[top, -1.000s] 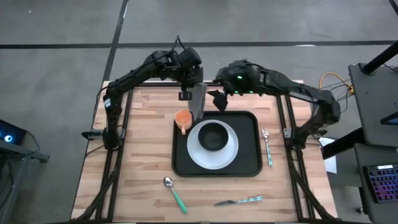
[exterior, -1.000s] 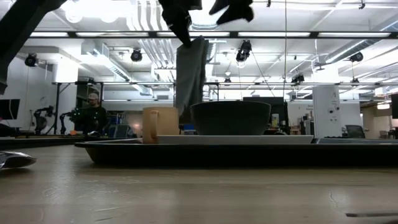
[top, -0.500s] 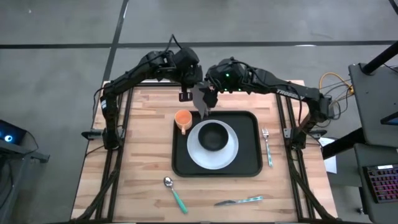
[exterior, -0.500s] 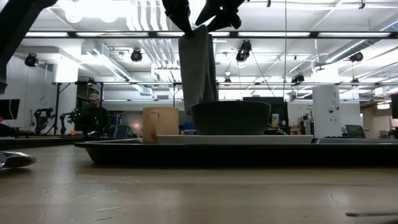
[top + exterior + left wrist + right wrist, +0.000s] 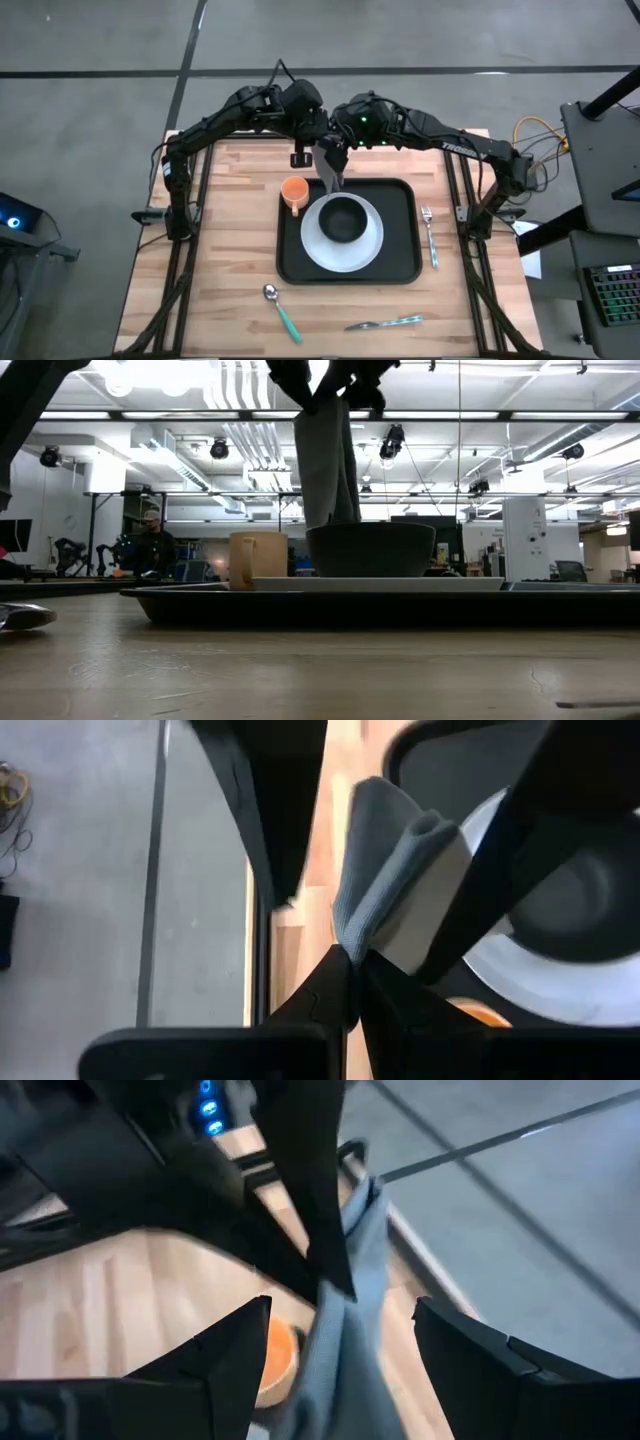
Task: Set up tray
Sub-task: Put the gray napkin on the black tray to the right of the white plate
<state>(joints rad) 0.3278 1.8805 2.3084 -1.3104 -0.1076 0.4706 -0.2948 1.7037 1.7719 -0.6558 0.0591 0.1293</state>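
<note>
Wooden table [image 5: 220, 250] carried the tray [image 5: 400, 265] at its middle. Above its back edge, the left gripper [image 5: 318, 143] pinched a grey cloth [image 5: 332, 168] hanging lengthwise straight down; the right gripper [image 5: 345, 140], fingers spread, flanked it.

- Setting: a large open robotics lab or industrial workshop hall.
- Ceiling: exposed silver ducts [image 5: 245, 445], bare trusses and bright strip lights.
- Floor: grey concrete [image 5: 90, 110] around a butcher-block table [image 5: 225, 260] on a black metal frame.
- Background: a seated person [image 5: 150, 542] at a bench beside another robot arm [image 5: 72, 546].
- Periphery: yellow cables [image 5: 535, 128] and a lit keyboard [image 5: 612, 292] on a side desk.
</note>
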